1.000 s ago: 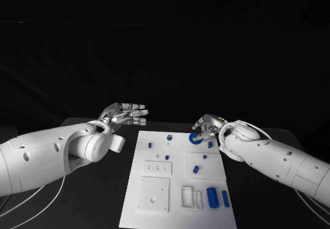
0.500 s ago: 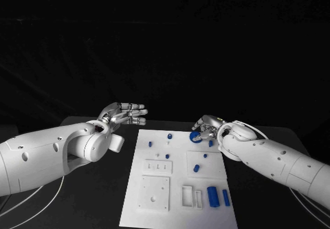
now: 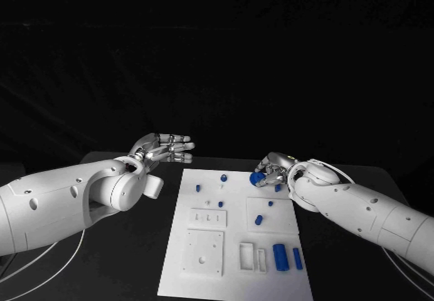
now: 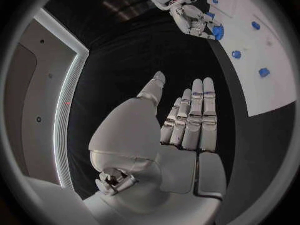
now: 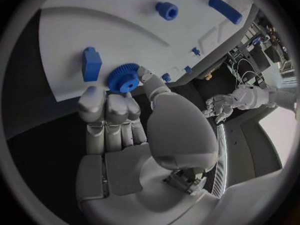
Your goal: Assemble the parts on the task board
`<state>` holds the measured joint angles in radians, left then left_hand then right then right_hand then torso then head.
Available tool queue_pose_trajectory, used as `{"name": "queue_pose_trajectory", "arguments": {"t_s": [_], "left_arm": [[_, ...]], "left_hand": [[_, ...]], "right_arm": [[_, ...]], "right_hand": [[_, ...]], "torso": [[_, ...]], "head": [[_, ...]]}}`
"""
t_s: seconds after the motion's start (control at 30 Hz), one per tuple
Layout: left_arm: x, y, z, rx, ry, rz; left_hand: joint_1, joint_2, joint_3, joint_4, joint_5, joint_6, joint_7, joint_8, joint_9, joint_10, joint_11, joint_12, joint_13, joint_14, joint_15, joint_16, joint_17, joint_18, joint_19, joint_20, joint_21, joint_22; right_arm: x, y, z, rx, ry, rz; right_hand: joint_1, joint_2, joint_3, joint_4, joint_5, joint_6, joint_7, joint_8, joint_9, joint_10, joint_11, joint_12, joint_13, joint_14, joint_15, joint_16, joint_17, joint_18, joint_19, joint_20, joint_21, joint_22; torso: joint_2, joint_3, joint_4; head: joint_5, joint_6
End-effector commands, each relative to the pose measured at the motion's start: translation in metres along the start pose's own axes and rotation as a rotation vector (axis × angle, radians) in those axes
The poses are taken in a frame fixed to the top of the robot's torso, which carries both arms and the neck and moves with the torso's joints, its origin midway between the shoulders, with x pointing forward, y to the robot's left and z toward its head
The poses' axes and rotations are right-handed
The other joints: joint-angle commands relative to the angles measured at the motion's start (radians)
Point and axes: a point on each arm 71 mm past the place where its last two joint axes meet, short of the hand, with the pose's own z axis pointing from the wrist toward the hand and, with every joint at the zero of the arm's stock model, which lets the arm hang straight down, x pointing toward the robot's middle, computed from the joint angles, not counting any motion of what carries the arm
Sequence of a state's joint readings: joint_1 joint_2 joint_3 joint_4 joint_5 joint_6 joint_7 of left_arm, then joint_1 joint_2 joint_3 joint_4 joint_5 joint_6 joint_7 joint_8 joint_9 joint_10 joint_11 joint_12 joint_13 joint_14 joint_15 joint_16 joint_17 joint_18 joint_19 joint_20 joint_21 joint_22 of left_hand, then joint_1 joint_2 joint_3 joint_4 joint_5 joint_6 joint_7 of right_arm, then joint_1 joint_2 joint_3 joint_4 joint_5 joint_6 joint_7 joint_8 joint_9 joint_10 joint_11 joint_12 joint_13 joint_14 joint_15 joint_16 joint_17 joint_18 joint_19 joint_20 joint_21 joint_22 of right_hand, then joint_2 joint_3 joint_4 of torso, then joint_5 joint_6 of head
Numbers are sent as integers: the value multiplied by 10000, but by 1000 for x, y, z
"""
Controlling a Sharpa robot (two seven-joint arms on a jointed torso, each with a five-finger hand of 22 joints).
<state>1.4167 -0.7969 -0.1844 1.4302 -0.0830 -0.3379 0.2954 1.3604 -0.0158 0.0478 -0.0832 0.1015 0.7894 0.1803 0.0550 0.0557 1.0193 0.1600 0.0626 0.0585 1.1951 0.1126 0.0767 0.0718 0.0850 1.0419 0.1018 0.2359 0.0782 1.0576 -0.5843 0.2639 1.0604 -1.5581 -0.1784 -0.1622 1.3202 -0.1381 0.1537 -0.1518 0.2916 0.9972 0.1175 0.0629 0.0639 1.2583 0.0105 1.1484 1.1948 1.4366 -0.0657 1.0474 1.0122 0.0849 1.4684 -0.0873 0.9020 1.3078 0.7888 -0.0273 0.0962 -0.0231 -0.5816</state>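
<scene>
The white task board [image 3: 204, 276] lies lengthwise in the middle of the table. At its far right corner my right hand [image 3: 275, 169] pinches a blue gear [image 3: 258, 179] between thumb and fingertips; the right wrist view shows the gear [image 5: 122, 80] over the board's edge [image 5: 62, 92], next to a blue block [image 5: 91, 64]. My left hand [image 3: 164, 149] hovers left of the board's far end, fingers stretched out side by side and holding nothing. In the left wrist view that hand [image 4: 182, 122] points toward the right hand [image 4: 190, 19] and the gear [image 4: 217, 32].
Several blue parts sit on the board: two small pegs [image 3: 222, 179] at the far end, an oblong piece [image 3: 259, 220] in the middle, two cylinders [image 3: 280, 257] near the front right. White recessed plates [image 3: 202, 253] fill the board's front left.
My right hand has shifted slightly with the gear at the board's far right corner. The left hand has stayed where it was.
</scene>
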Motion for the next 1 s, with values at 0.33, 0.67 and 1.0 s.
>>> {"name": "queue_pose_trajectory", "arguments": {"t_s": [0.33,0.67,1.0], "left_arm": [[1,-2,0,67,150,6],[0,-1,0,41,142,13],[-1,-1,1,7,119,26]], "left_hand": [[22,-65,20,60,-50,-62,-2,-2,-11,-44,-10,-9,1,-1,39,-22,0,12,-78,8,29,-11],[44,-52,31,55,-45,-48,-5,-3,-12,-45,-12,-8,1,-6,38,-22,0,15,-78,7,26,-9],[44,-52,31,55,-45,-48,-5,-3,-12,-45,-12,-8,1,-6,38,-22,0,15,-78,7,26,-9]], "right_arm": [[5,-5,-1,53,272,-85],[6,-6,-2,55,313,-115],[7,-10,-2,108,393,-110]], "right_hand": [[-190,115,377,-253,592,144,-7,-5,0,80,-29,-1,2,73,8,20,57,86,234,38,101,1090],[-226,173,927,-555,464,230,-4,-8,-4,65,-35,-38,-18,72,1,-18,64,91,214,36,100,1086],[-652,24,2882,-1266,1823,273,18,-10,-6,34,-72,-76,-33,54,-19,-77,51,109,156,17,225,1101]], "torso": [[3,-9,0],[3,-7,10],[11,-6,-7]], "head": [[-31,-18],[6,-30],[-6,-39]]}}
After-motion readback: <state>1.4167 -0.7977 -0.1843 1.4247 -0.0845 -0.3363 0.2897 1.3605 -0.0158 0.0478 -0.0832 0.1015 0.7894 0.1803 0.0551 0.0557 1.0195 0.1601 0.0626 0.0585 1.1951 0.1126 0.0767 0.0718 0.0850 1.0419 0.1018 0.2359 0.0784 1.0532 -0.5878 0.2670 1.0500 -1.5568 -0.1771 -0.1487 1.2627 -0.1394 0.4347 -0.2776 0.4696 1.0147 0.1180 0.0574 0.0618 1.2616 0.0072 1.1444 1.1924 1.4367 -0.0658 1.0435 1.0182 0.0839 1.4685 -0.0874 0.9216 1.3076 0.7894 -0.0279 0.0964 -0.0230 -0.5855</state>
